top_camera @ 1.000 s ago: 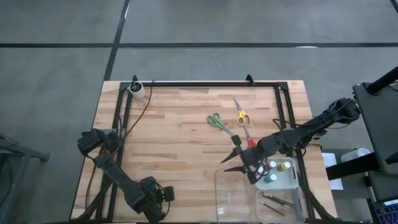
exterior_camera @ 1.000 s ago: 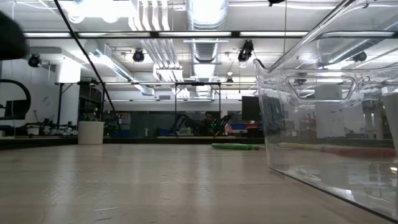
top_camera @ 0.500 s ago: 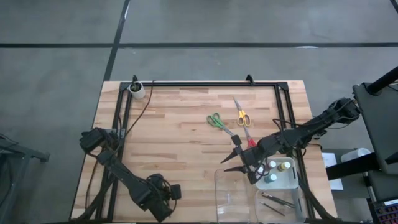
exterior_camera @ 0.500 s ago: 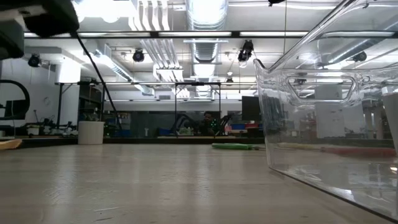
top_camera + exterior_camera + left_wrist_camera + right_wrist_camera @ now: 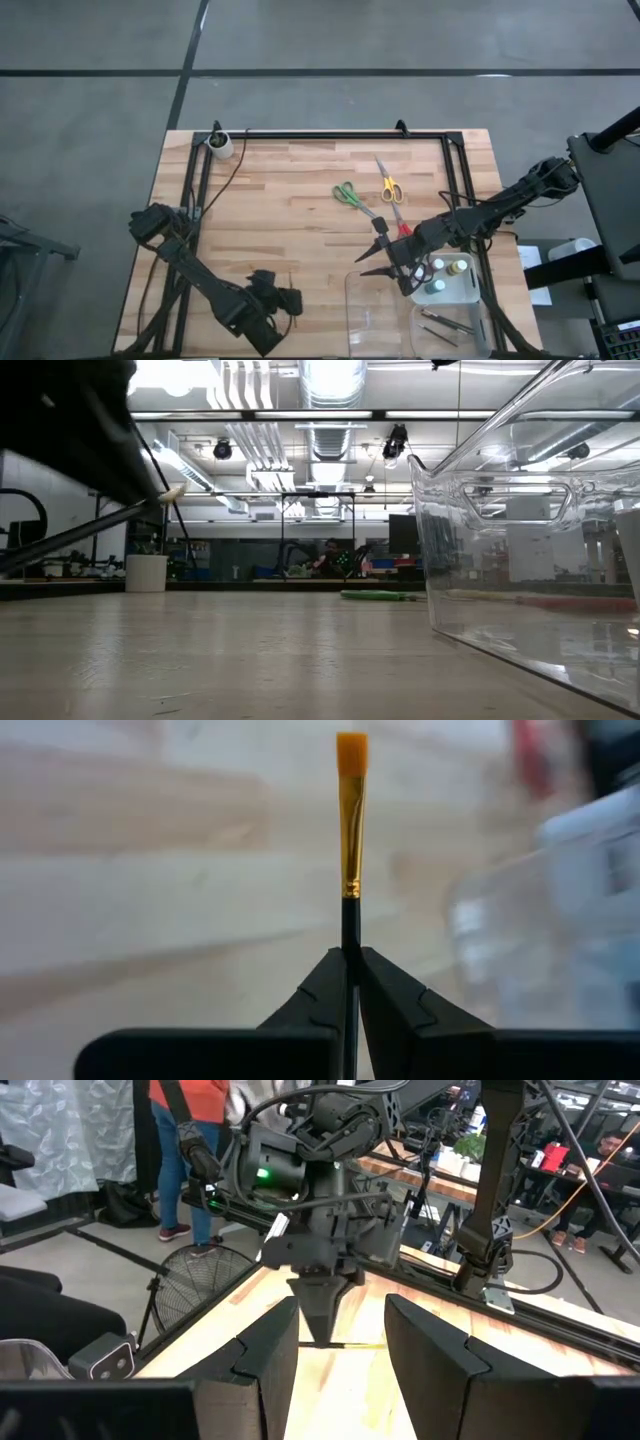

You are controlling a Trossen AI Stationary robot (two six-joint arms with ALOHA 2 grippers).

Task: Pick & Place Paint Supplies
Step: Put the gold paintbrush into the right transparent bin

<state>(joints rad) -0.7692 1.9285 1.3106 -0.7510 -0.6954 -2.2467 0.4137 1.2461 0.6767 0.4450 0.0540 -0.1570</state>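
Note:
My left gripper hangs over the near part of the table, left of the clear tray, shut on a thin brush with a black handle, gold ferrule and orange bristles. In the low view the brush is a slanting dark rod above the tabletop. My right gripper hovers open over the tray's far left corner, holding nothing. Three small paint bottles stand in the tray, and thin brushes lie in its near compartment. Green, yellow and red scissors lie flat on the table. My left gripper pinches the brush's black handle between its two fingers, just behind the gold ferrule. The brush lies across the fingers, with its bristle end sticking out past the fingertips. It is lifted clear of the table.
A small white cup stands at the far left corner. A black frame runs along the far edge and down both sides. Bare wood lies between my left gripper and the scissors. People and equipment show in the room beyond the table.
My left gripper has moved toward the table's right edge and the tray, risen a little, and rolled its wrist, carrying the brush. The brush has come into the low view, clear of the table. My right gripper has kept still.

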